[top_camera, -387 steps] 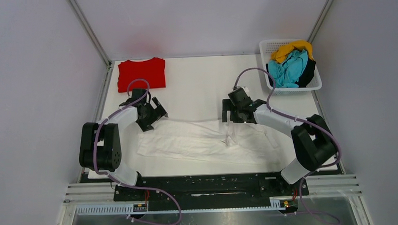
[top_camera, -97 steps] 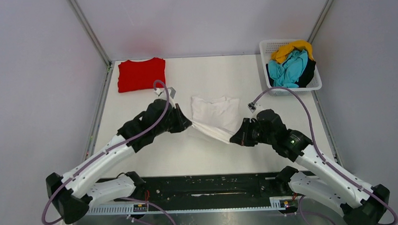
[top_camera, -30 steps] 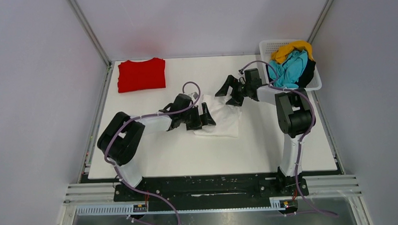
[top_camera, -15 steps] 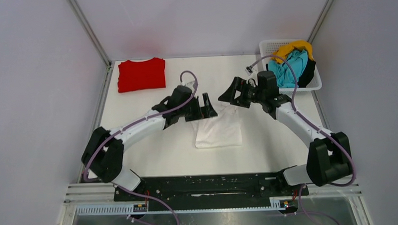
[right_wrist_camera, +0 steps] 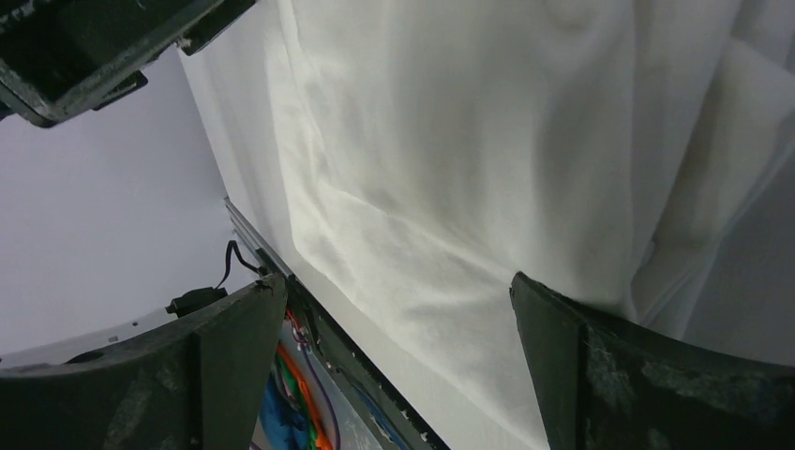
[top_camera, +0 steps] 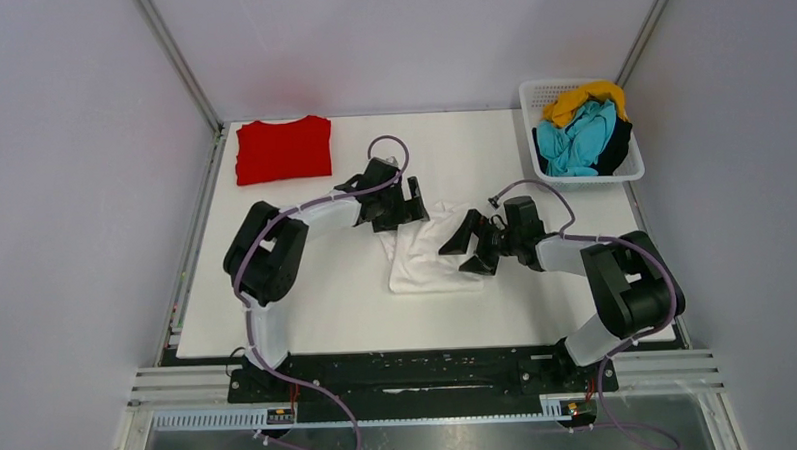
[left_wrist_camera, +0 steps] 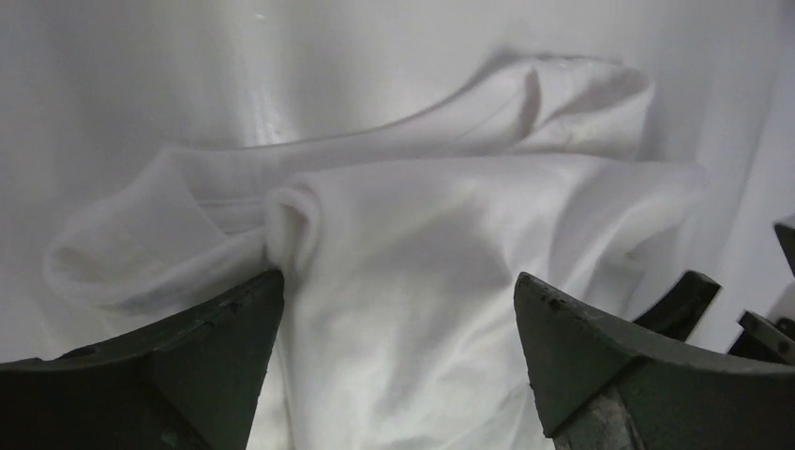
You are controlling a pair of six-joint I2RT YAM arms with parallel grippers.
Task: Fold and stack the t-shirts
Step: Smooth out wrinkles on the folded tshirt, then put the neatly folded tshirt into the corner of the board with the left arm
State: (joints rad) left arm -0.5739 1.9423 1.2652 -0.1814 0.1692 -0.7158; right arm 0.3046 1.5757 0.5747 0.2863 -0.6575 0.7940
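A folded white t-shirt lies mid-table, rumpled at its far edge. My left gripper hovers open at that far left corner; in the left wrist view the white t-shirt spreads under the left gripper, nothing gripped. Over the shirt's right side my right gripper is open and points left; the right wrist view has the white t-shirt past the right gripper. A folded red t-shirt rests at the far left.
A white lattice basket at the far right corner holds teal, yellow and black shirts. The left gripper's body shows at the top left of the right wrist view. Grey walls close the table in.
My right arm swung from the far side, near the basket, down to the white shirt's right edge. The left gripper drew back a little toward the far left corner. Both stayed open.
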